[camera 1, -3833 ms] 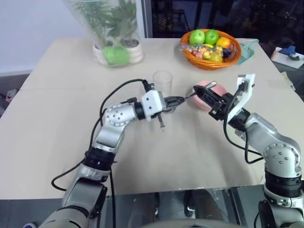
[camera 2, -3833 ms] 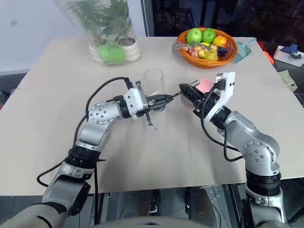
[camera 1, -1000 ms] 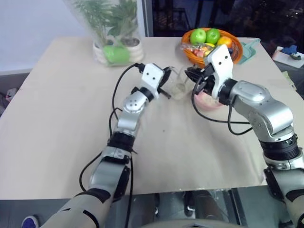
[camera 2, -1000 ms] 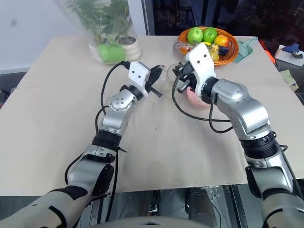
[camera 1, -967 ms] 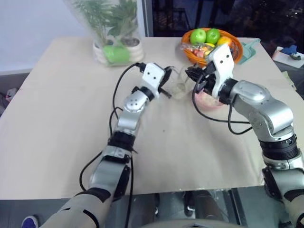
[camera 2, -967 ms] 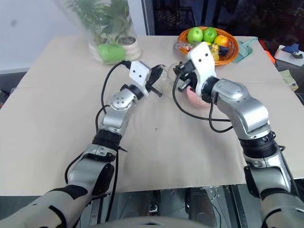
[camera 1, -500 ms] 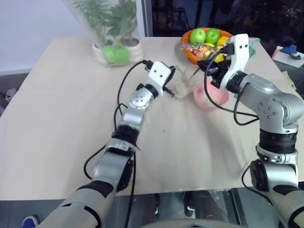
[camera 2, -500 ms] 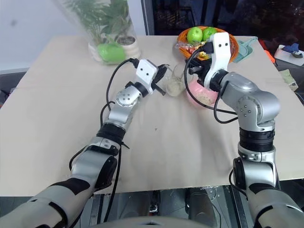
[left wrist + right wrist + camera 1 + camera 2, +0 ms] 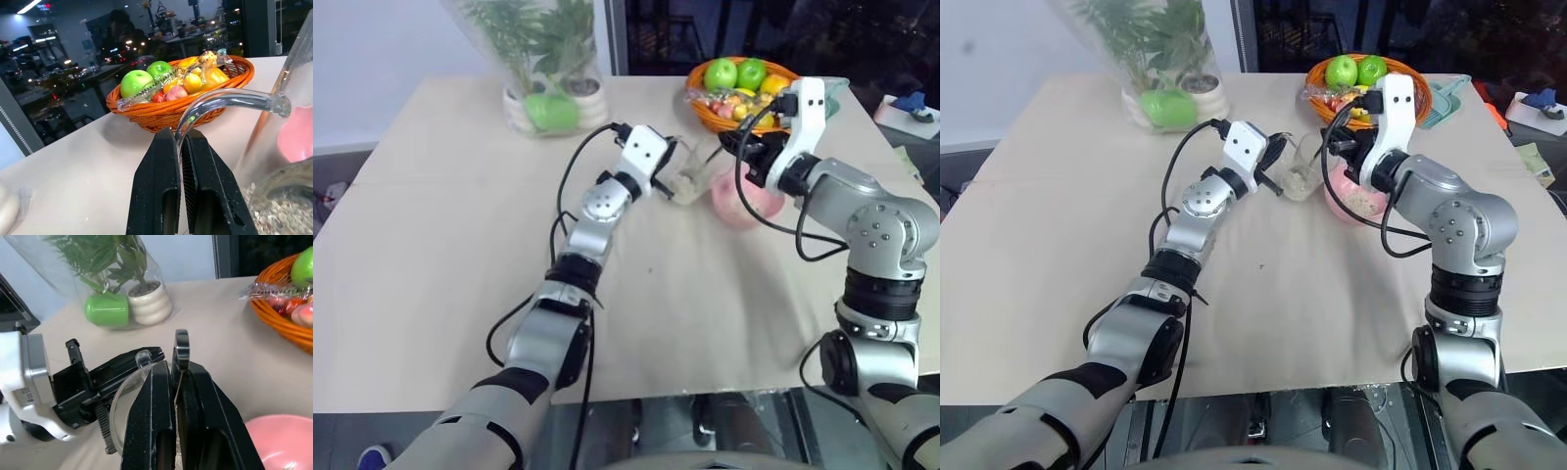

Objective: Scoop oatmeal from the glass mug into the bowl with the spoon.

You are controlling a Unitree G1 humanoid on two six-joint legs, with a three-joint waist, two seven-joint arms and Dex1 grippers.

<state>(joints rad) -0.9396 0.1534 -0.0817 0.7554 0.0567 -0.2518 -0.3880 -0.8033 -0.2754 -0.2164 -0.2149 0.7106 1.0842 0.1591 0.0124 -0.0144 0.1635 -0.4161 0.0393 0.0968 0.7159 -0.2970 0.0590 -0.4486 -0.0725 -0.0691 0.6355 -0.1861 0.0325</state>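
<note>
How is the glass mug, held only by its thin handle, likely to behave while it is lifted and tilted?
The glass mug looks rigid but probably fragile. Smooth glass may twist in the left gripper, which pinches only the thin handle. The oatmeal inside is little, so it is likely light.

Silver jointed arms carry white wrist housings, looping black cables and black two-fingered claws.
</note>
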